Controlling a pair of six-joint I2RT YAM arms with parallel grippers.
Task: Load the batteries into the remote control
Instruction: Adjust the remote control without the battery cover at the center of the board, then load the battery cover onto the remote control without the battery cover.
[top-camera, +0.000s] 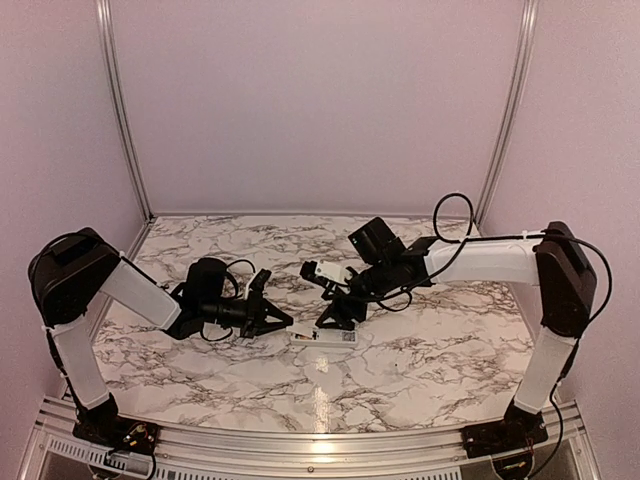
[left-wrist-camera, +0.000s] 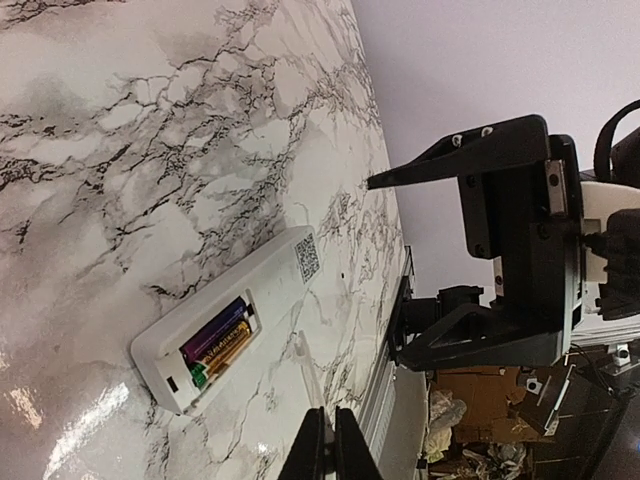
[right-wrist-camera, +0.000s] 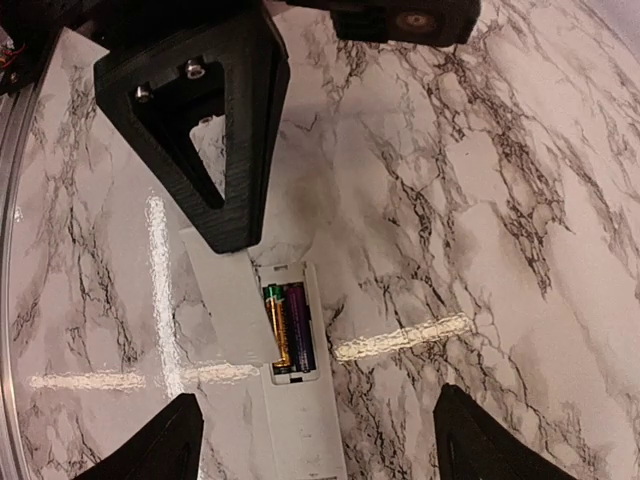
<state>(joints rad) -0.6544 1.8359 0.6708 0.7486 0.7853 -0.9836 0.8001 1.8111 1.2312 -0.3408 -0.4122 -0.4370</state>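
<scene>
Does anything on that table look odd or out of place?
Only the remote: it lies face down with its battery slot uncovered and two batteries showing. A flat white piece, probably its cover, is held beside it by the left pincer.

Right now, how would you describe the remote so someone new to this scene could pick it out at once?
On the marble table, look midway between the two arms, just below the open right pincer. The remote is the slim white bar lying there back up. Its open recess shows two batteries side by side, one purple and one gold, with a square code sticker further along its back.
</scene>
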